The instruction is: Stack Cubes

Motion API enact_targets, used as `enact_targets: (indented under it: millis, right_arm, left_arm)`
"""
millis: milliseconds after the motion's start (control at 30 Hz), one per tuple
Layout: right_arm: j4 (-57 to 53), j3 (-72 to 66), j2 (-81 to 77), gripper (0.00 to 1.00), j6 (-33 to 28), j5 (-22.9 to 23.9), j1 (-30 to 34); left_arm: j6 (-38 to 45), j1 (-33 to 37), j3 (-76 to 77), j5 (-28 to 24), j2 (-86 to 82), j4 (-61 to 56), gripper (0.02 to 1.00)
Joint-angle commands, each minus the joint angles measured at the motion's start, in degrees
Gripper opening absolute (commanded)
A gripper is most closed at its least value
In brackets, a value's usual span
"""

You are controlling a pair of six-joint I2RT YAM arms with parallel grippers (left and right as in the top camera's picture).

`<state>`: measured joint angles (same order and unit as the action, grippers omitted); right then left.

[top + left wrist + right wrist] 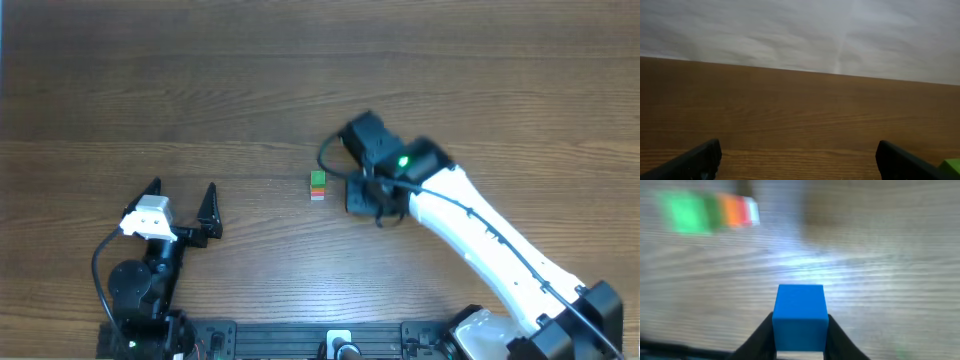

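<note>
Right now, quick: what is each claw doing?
Left gripper: open, empty.
Right gripper: shut on the blue cube.

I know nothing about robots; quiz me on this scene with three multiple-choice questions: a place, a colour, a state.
1. Where is the cube stack? A) near the table's middle B) at its far edge C) at its left edge
2. What colour is the cube in the right gripper? A) red B) blue C) yellow
3. How is the left gripper? A) shut on a cube B) open, empty C) shut, empty
Answers: 1 A, the top view shows it centred; 2 B, the blue cube sits between its fingers; 3 B, its fingers stand wide apart.
</note>
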<state>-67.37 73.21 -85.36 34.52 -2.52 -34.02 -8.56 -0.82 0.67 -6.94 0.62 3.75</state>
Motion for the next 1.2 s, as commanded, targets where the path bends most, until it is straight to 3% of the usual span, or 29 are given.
enact_targets:
  millis: [33,300,600,1200]
  right_arm:
    - [-6.12,13.64,-7.56,0.178,-2.51,1.77,0.44]
    - [-9.99,26.64,-18.43,0.174,-3.74,0.09,-1.42]
    - [-8.59,27.08,-23.39,0.178,-2.34,-2.95,-5.49]
    - [-7.21,27.06,-25.68,0.191,-1.36,-2.36,-6.51]
  left_arm:
    - [0.87,0.31,-0.33,-0.52,-0.46,0.0,1.0]
    - [0.85,0.31,-0.33,-0.52,-0.46,0.0,0.998]
    - [0.87,0.31,-0.33,-0.52,-0.46,0.0,1.0]
    - [0.85,0.31,-0.33,-0.52,-0.46,0.0,1.0]
